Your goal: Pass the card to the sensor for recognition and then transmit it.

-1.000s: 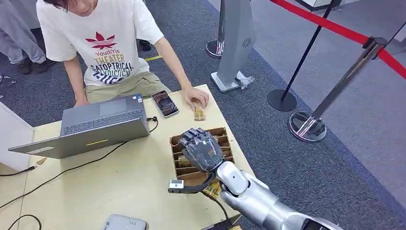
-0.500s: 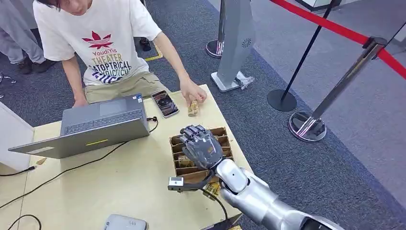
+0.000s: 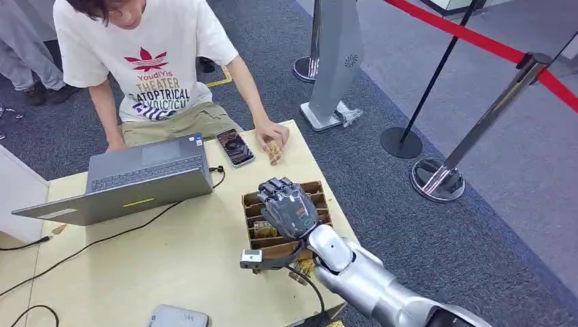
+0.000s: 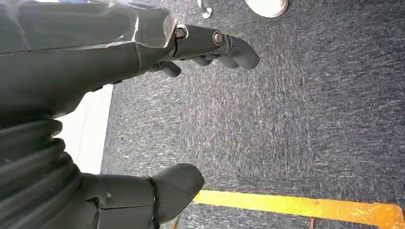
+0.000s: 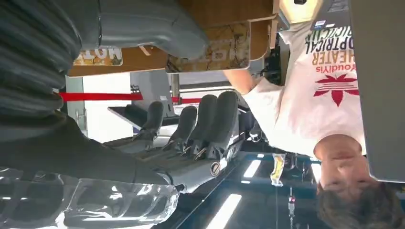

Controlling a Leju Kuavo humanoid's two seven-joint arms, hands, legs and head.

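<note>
Laptop point(image 3: 136, 178) left of the divided box point(image 3: 272, 235) on the table point(image 3: 170, 259), phone point(image 3: 235, 147) behind both

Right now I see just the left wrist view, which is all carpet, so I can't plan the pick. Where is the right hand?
Observer: The right hand hovers over a brown divided box on the table, fingers half curled, nothing in it.
Operator: Are there cards in that box?
Observer: Yes, cards stand in its slots, beside the hand.
Operator: Is anyone close by?
Observer: A person's hand rests on a small item at the table's far edge, beside a phone.
</note>
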